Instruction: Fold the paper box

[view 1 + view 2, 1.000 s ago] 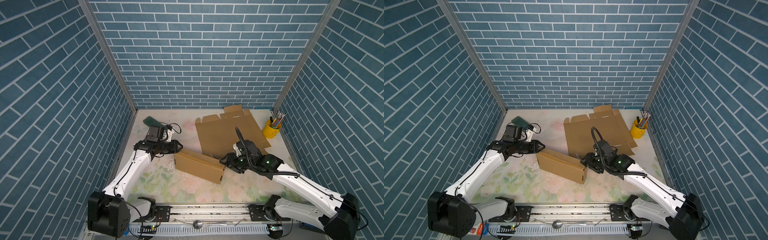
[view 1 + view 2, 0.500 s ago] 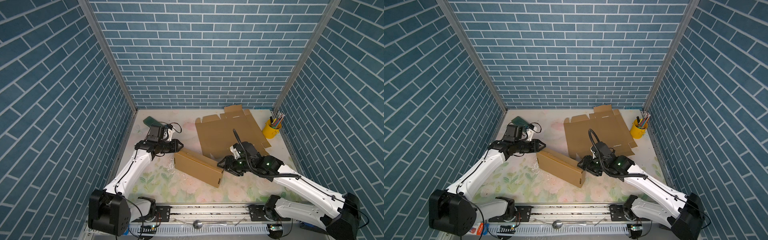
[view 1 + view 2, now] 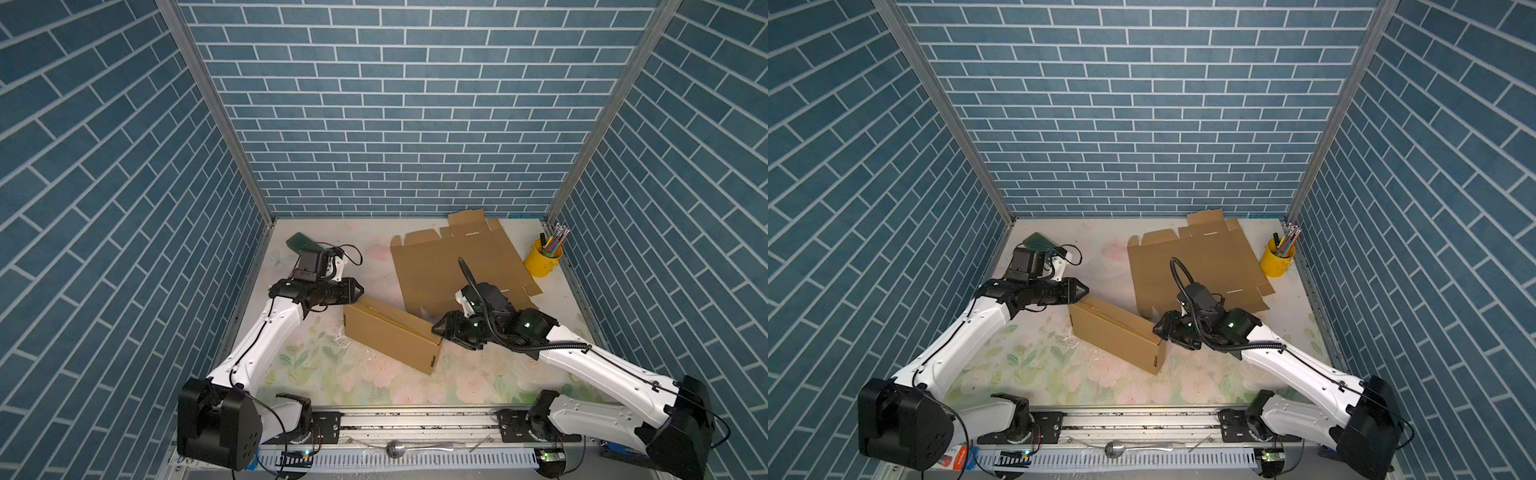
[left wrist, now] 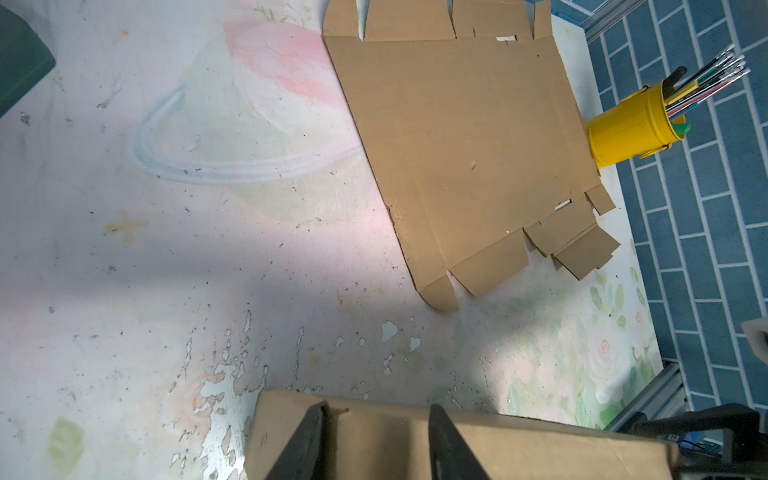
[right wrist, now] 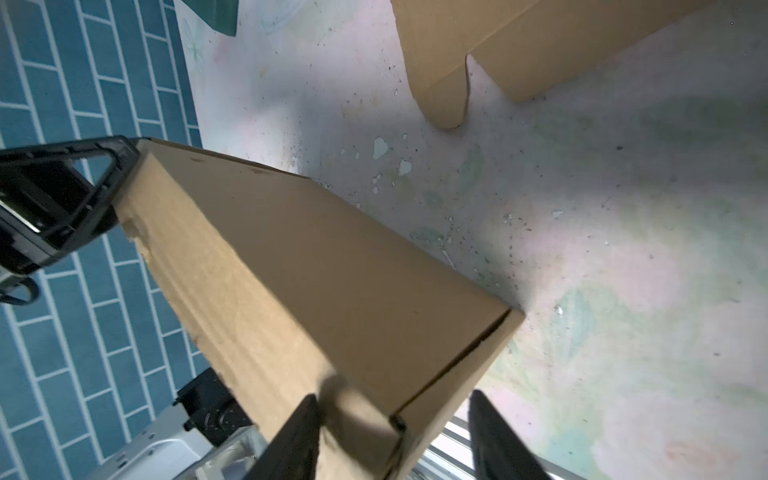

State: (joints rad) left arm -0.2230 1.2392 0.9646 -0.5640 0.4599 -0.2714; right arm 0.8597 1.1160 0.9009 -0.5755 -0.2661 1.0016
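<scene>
The folded brown paper box (image 3: 390,334) (image 3: 1116,332) lies slantwise on the floral table in both top views. My left gripper (image 3: 360,289) (image 3: 1085,289) is at its far left corner; in the left wrist view the two fingers stand apart over the box's end face (image 4: 376,440), gripping nothing. My right gripper (image 3: 435,329) (image 3: 1156,329) is at the box's near right end. In the right wrist view the box (image 5: 332,270) has that end corner between the open jaws: one finger (image 5: 301,428) touches its side, while a gap separates it from the second.
A flat unfolded cardboard sheet (image 3: 457,262) (image 3: 1196,266) lies behind the box, at the back right. A yellow cup of pens (image 3: 542,259) (image 3: 1277,259) stands by the right wall. A dark green object (image 3: 299,243) sits at the back left. Blue brick walls enclose the table.
My right gripper has pushed slightly left with the box's near end, and its jaws have stayed as wide as before. The left gripper has stayed at the far corner.
</scene>
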